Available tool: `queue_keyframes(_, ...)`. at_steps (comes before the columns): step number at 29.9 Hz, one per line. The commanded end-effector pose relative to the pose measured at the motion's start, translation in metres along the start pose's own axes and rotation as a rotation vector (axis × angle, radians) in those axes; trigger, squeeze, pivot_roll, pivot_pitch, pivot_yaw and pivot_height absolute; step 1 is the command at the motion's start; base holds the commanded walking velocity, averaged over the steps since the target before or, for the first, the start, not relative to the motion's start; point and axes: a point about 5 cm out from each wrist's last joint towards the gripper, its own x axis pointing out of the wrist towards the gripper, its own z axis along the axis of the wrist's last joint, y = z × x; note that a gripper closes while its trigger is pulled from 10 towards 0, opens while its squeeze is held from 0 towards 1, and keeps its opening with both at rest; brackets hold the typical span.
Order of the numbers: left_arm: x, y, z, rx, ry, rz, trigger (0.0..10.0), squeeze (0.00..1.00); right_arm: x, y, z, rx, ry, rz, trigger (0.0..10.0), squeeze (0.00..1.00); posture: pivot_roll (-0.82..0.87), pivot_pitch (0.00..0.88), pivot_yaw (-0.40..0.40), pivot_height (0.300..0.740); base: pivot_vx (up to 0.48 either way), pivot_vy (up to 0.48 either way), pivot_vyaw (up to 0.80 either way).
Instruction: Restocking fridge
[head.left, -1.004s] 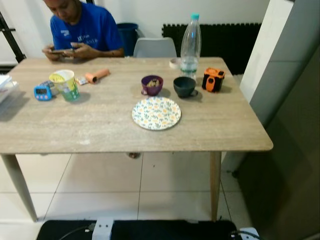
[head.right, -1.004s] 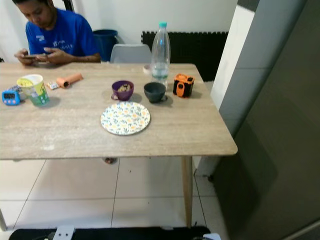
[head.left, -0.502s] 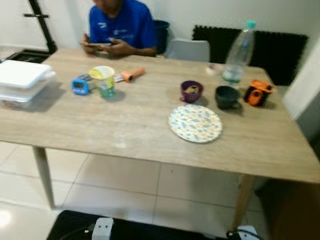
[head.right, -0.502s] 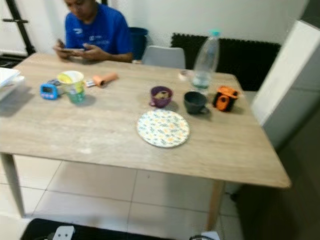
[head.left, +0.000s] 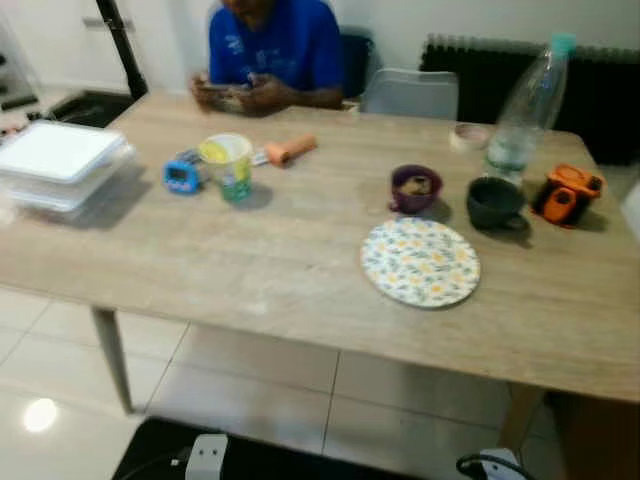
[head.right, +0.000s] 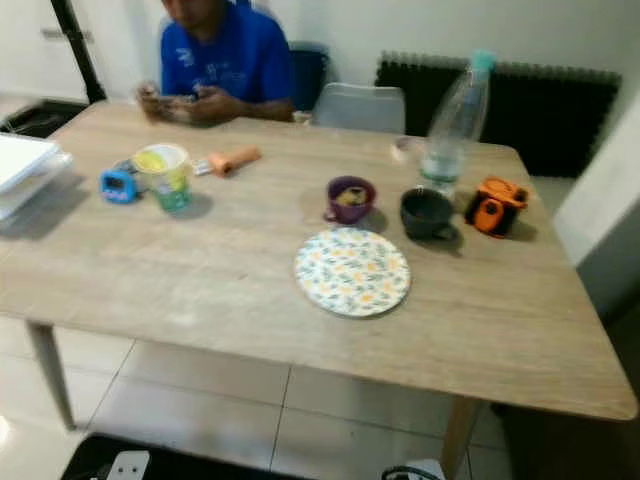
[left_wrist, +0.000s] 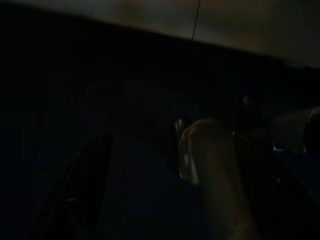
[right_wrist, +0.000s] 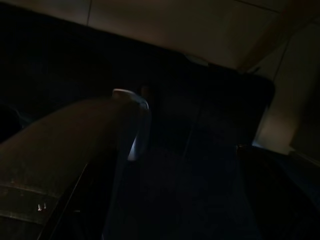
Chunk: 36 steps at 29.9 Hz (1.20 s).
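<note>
On the light wooden table, a small purple bowl holds something brownish, a dark grey cup beside it hides its inside, and a clear plastic water bottle with a teal cap stands just behind, nearly empty; a flowered round plate lies bare in front, and a yellow-lidded green cup stands farther left. The head camera has swung left since earlier, bringing stacked white lidded containers into view at the table's left end, while the objects themselves keep their places. Both wrist views are too dark to tell whether either gripper is closed or spread.
</note>
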Motion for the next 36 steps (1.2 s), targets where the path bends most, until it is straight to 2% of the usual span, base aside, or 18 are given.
queue_keyframes(1,-0.002,0.001,-0.011,-0.022,0.03,0.006,10.0,0.0,-0.001,0.004,-0.009,0.013,0.028,0.011,10.0,0.0,-0.05,0.074,0.011,0.74,0.0,0.0,0.0)
queue_keyframes(5,-0.003,0.001,-0.011,-0.016,0.029,0.004,10.0,0.0,-0.001,0.004,-0.01,0.012,0.029,0.012,10.0,0.0,-0.05,0.074,0.011,0.74,0.0,0.0,0.0)
queue_keyframes(13,-0.003,0.002,-0.01,-0.024,0.027,0.01,10.0,0.0,-0.001,0.005,-0.011,0.01,0.033,0.015,10.0,0.0,-0.05,0.074,0.012,0.74,0.0,-0.45,0.0)
queue_keyframes(30,-0.005,0.014,-0.007,-0.037,0.003,0.078,10.0,0.0,-0.001,0.007,-0.011,0.007,0.034,0.029,10.0,0.0,-0.05,0.073,0.014,0.74,0.0,0.0,0.0)
queue_keyframes(36,-0.005,0.015,-0.006,-0.037,-0.002,0.088,10.0,0.0,-0.001,0.007,-0.012,0.004,0.05,0.035,10.0,0.0,-0.05,0.073,0.014,0.74,0.0,0.0,-0.72)
